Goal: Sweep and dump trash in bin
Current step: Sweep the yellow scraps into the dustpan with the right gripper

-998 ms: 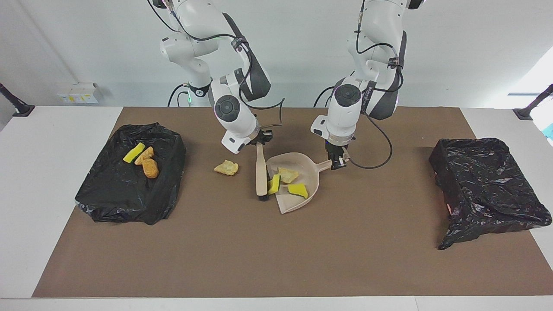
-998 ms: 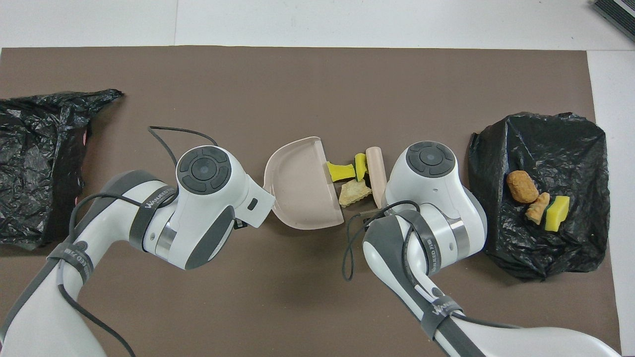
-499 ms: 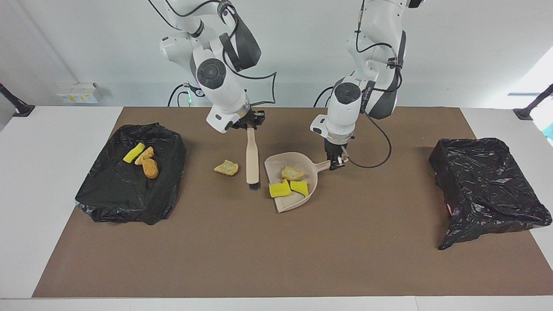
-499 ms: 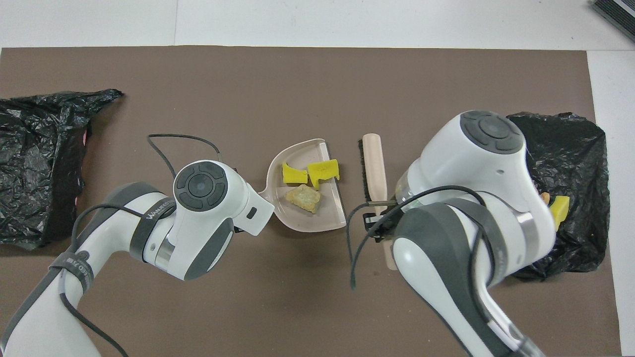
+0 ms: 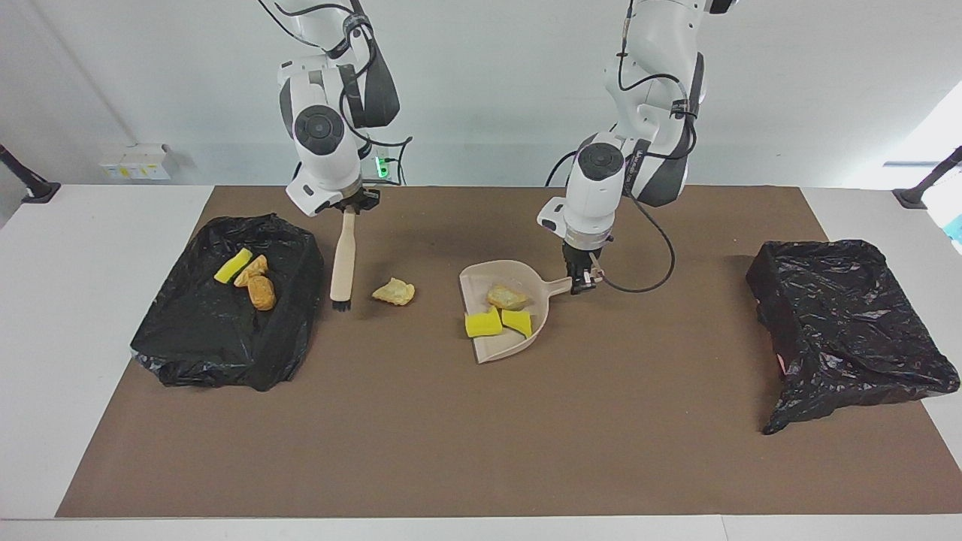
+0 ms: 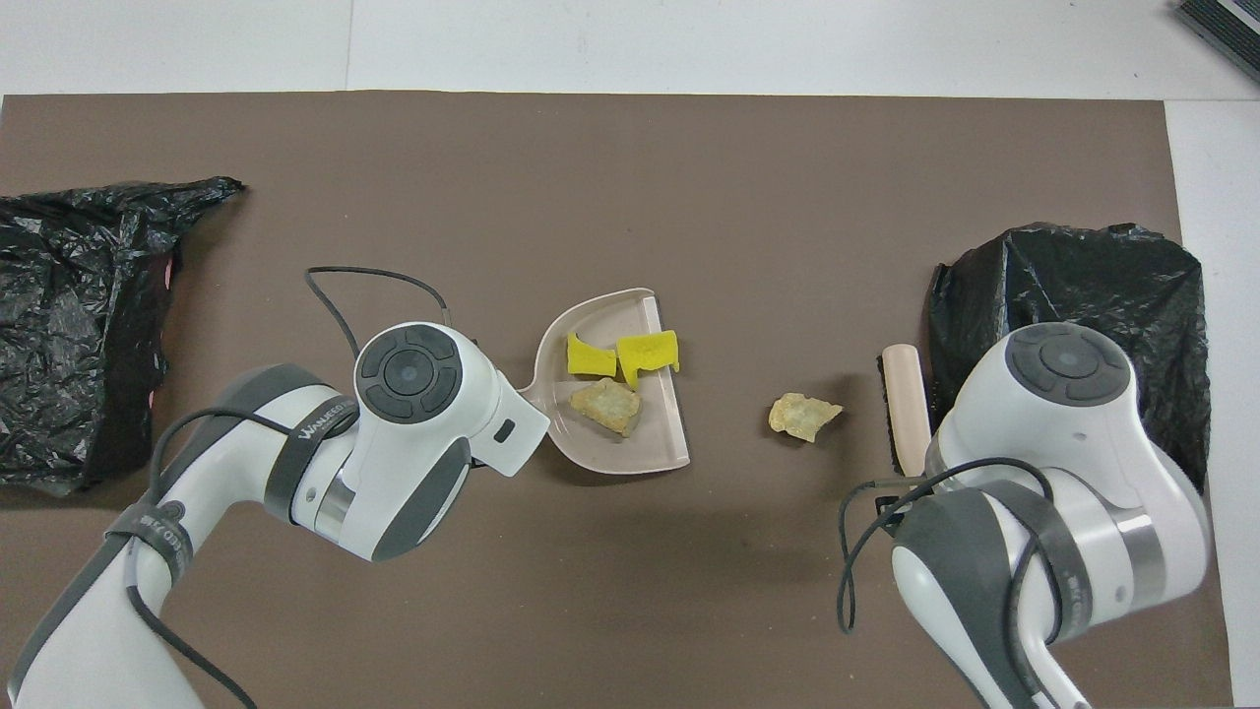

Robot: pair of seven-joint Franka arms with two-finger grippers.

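The right gripper (image 5: 348, 204) is hanging over the brown mat, closed on the handle of the beige wooden hand brush (image 5: 342, 259). The brush is held more level than upright, its long axis reaching out from the gripper away from the robot and its dark bristle end (image 5: 340, 306) pointing at the mat just beside the black-lined bin (image 5: 225, 330) at the right arm's end of the table. A pale tan crumbly lump (image 5: 394, 291) is lying loose on the mat near those bristles, between the brush and the beige plastic dustpan (image 5: 502, 306).

The left gripper (image 5: 582, 279) is clamping the dustpan's short handle (image 5: 560, 285) near the middle of the mat. The handle is pointing toward the left arm's end of the table, and the pan's open mouth is facing the right arm's end and the table's front edge. Two yellow sponge bits (image 5: 497, 322) and another tan lump (image 5: 508, 297) are sitting inside the pan.

In the bin beside the brush, a yellow sponge piece (image 5: 232, 265) and two orange-brown bread-like pieces (image 5: 258, 284) are resting on the plastic. A second black bag-lined bin (image 5: 849, 330) is sitting near the edge at the left arm's end.
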